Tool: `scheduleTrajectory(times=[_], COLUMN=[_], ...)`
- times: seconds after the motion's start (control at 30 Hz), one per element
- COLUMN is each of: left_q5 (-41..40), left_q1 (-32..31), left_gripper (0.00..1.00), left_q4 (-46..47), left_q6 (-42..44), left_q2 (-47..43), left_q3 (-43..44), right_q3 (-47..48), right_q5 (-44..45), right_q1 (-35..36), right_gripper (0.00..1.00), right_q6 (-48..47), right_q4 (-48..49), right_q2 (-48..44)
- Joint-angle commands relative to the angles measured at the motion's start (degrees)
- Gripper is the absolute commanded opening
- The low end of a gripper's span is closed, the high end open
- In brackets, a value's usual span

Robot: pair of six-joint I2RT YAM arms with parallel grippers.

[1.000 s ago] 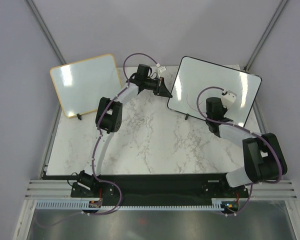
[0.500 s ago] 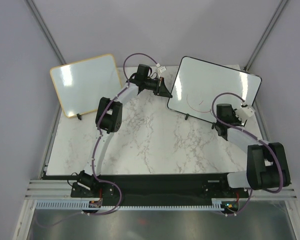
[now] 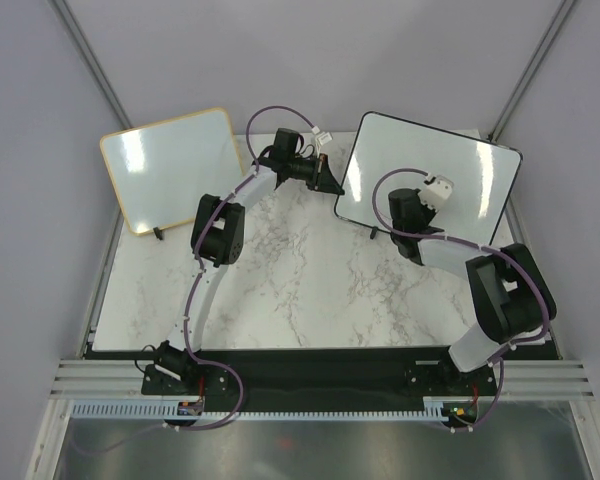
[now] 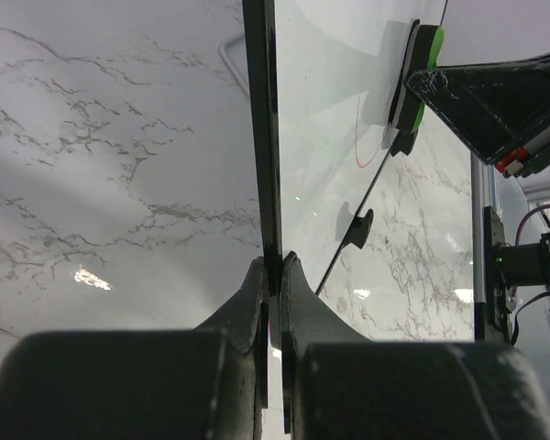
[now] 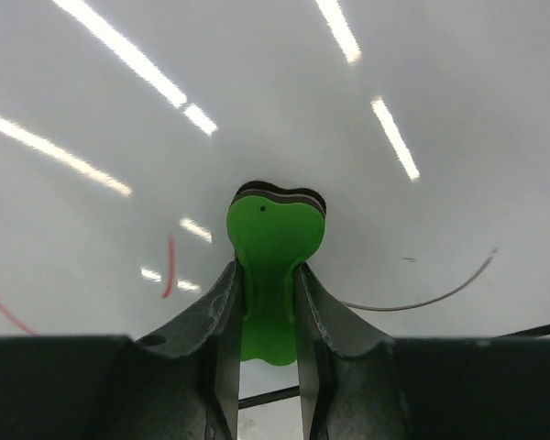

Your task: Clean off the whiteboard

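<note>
Right arm swept back leftward across the whiteboard (image 3: pixel 460 150) since half a second ago | right jaws closed on the green eraser (image 5: pixel 273 236), pad against the board | left jaws pinch the board's left edge, steadying it at the bench's (image 3: pixel 300 290) far right | red strokes (image 5: pixel 170 266) remain: press evenly, overlap passes | no containers seen

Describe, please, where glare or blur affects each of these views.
Right wrist: ceiling-light streaks glare across the whiteboard, the right hand dark around the green eraser. Left wrist: the left hand is blurred close up. Top external: pale glare patches on it and the wood-framed whiteboard.
</note>
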Motion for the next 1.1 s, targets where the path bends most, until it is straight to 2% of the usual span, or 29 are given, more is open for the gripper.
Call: scheduleTrajectory(times=[0.0, 0.1, 0.23, 0.33, 0.47, 0.63, 0.83, 1.0, 1.07], left_q5=[-1.6, -0.6, 0.5, 2.0, 2.2, 2.0, 2.0, 2.2, 2.4], left_q1=[0.0, -0.1, -0.1, -0.1, -0.4, -1.0, -1.3, -1.8, -1.8], left_gripper=[0.02, 0.02, 0.02, 0.09, 0.31, 0.38, 0.37, 0.24, 0.14], left_q4=[1.8, 1.8, 2.2, 3.2, 3.6, 5.1, 6.8, 6.9, 6.9], left_q6=[1.9, 2.1, 2.6, 2.0, 1.8, 0.4, -1.7, -1.9, -1.9], left_q2=[-2.9, -2.9, -2.7, -2.6, -2.6, -2.0, -0.7, -0.4, -0.6], left_q3=[1.6, 1.5, 1.5, 1.5, 1.6, 1.6, 2.2, 2.1, 2.1], right_q3=[4.3, 5.5, 2.2, 1.5, 0.7, 1.2, 3.9, 10.9, 13.0], right_q5=[-11.9, -10.3, -12.3, -11.8, -13.7, -17.6, -18.9, -25.1, -26.4], right_q1=[2.0, 2.9, 3.0, 2.9, 3.0, 3.0, 2.9, 3.0, 3.0], right_gripper=[0.00, 0.00, 0.00, 0.00, 0.00, 0.00, 0.00, 0.00, 0.00], right_q6=[-6.1, -6.8, -9.4, -10.7, -13.3, -22.4, -35.5, -43.5, -44.7], right_q4=[4.9, 5.3, 10.2, 9.5, 9.8, 11.8, 10.5, 3.8, 2.7], right_q2=[6.1, 6.3, 3.4, 2.4, 1.9, 0.5, 0.5, 4.5, 5.3])
